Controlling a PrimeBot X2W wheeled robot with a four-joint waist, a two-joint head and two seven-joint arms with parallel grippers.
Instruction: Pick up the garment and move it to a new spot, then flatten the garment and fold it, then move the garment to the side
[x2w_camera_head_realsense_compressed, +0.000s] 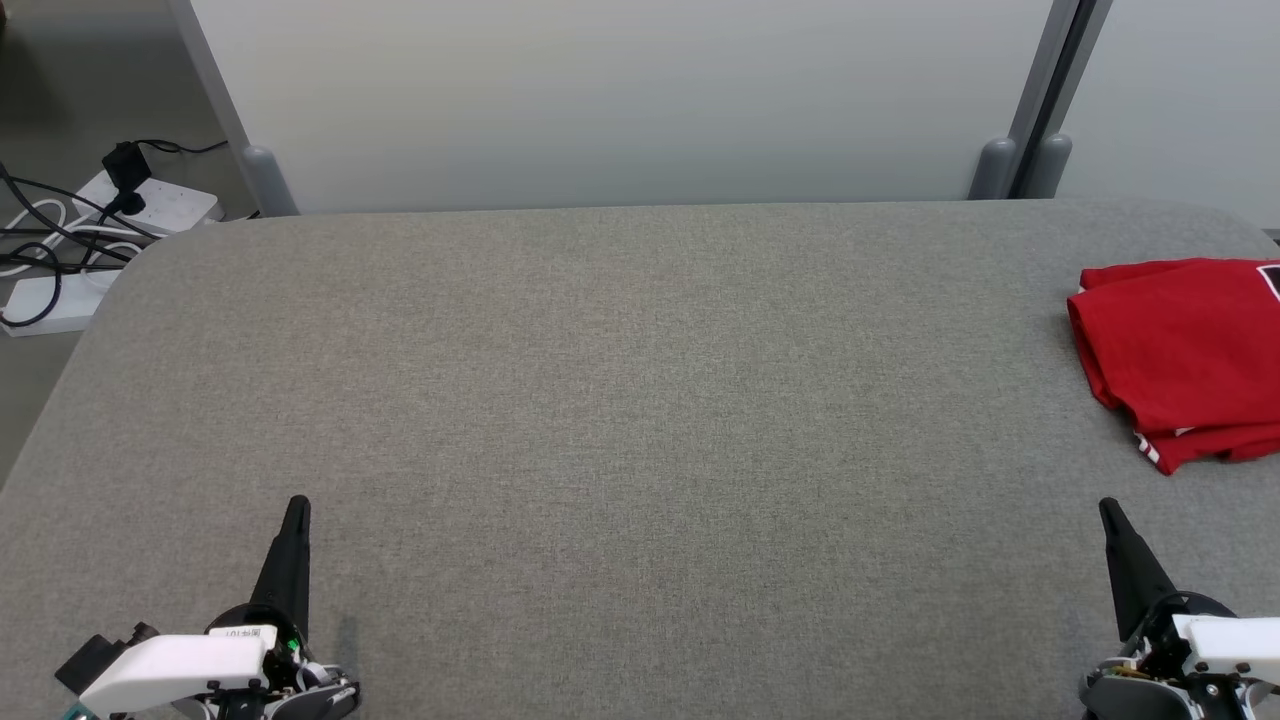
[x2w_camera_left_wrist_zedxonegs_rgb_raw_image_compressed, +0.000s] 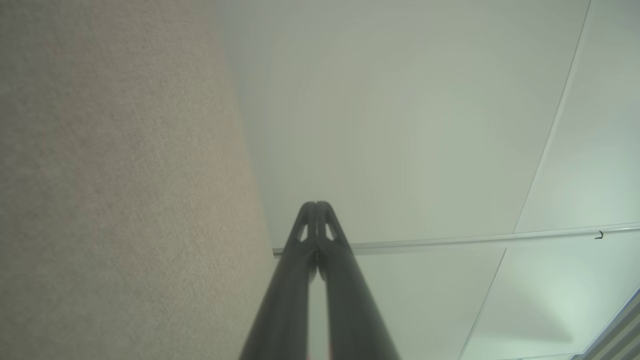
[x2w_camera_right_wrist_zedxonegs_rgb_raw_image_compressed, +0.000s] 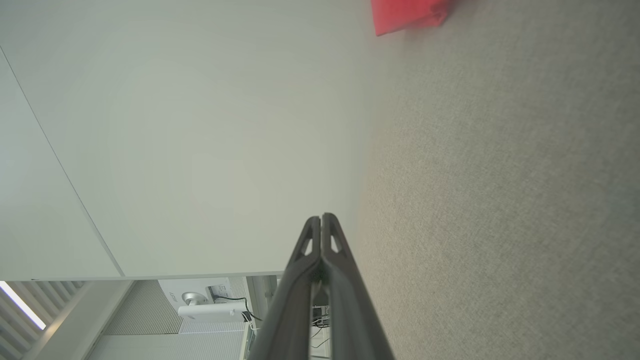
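Two closed, empty units: left gripper (x2w_camera_head_realsense_compressed: 297, 505), right gripper (x2w_camera_head_realsense_compressed: 1107, 508). Nudge your garment (x2w_camera_head_realsense_compressed: 1180, 350) and it may slide off the table (x2w_camera_head_realsense_compressed: 640, 400).

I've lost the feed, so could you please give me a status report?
Left gripper and right gripper shut, empty, at near side of table. Red garment folded, far right, apart from both. Nothing in the way.

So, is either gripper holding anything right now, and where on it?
Nothing. Left gripper and right gripper are shut and empty; the garment lies apart.
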